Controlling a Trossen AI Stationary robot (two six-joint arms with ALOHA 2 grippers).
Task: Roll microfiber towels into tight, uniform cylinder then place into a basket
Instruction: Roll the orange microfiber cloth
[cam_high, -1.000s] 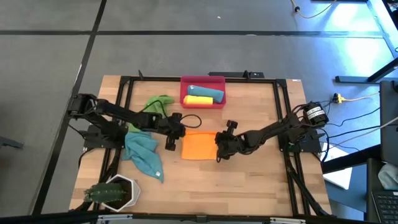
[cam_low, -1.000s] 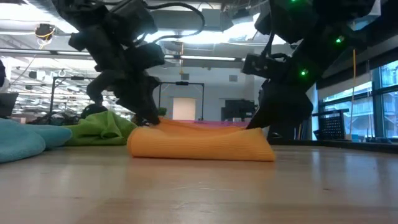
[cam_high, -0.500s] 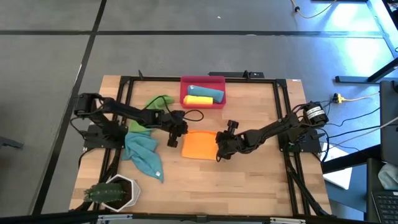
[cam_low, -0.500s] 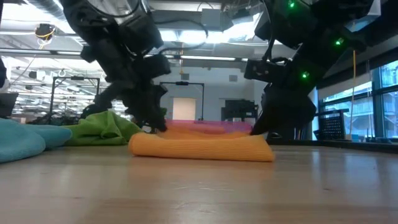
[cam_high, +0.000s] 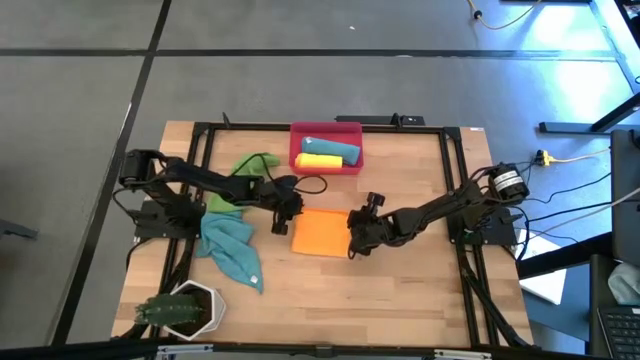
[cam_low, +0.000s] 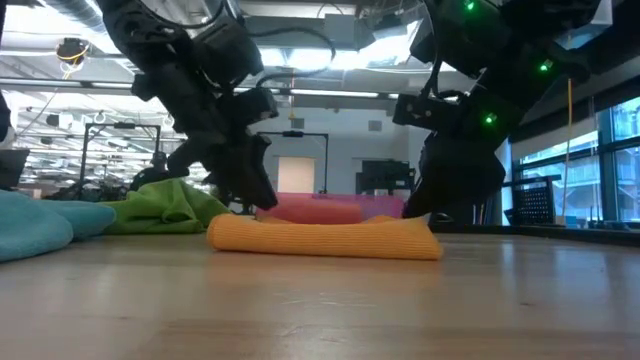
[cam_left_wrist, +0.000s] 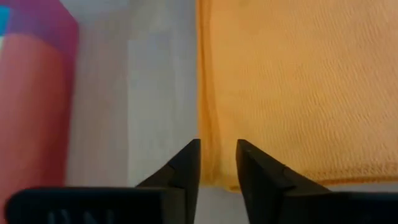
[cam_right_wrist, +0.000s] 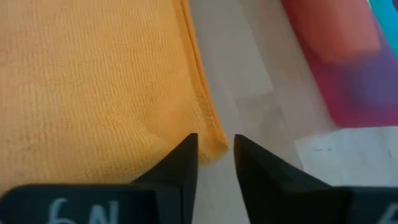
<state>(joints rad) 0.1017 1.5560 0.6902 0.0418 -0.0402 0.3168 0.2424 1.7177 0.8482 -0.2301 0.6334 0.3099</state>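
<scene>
Moved back from 1 s ago: left hand (cam_high: 282, 218) off orange towel's (cam_high: 321, 232) left edge, fingers narrowly parted, empty. Right hand (cam_high: 352, 238) at right edge, narrow gap, empty. Towel flat mid-counter (cam_high: 400, 290), bare wood toward basket (cam_high: 326, 132).

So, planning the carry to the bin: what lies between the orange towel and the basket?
Bare wooden table, with the left arm's cable looping above part of it. In the high view a strip of wood separates the orange towel from the basket; the left wrist view shows that gap too.
</scene>
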